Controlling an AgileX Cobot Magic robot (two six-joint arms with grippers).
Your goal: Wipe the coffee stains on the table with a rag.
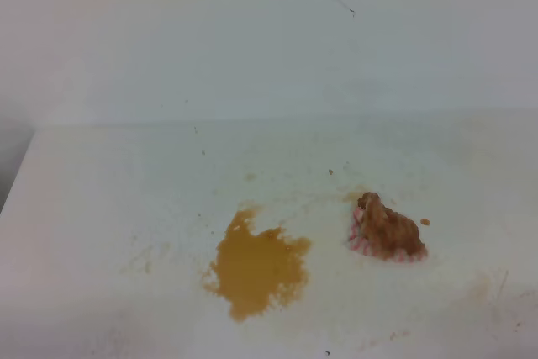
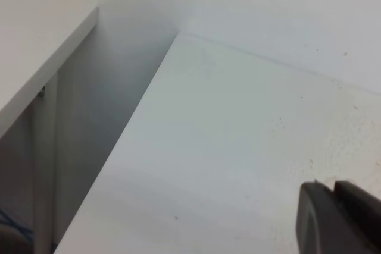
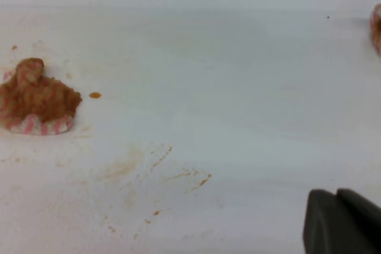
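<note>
Both grippers cut off; rag (image 1: 387, 230) lies beside coffee stains (image 1: 256, 266)

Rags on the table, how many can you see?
1 for sure: the rag lies crumpled right of the big coffee stain. The right wrist view shows something pinkish at its right edge, too cut off to identify.

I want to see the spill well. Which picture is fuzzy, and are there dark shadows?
Exterior high view: soft and hazy, the coffee stains and rag have blurry edges, with hardly any shadows. Left wrist view: a grey shadow fills the gap beside the table. Right wrist view: even light, and the right pincer is a dark blur.
</note>
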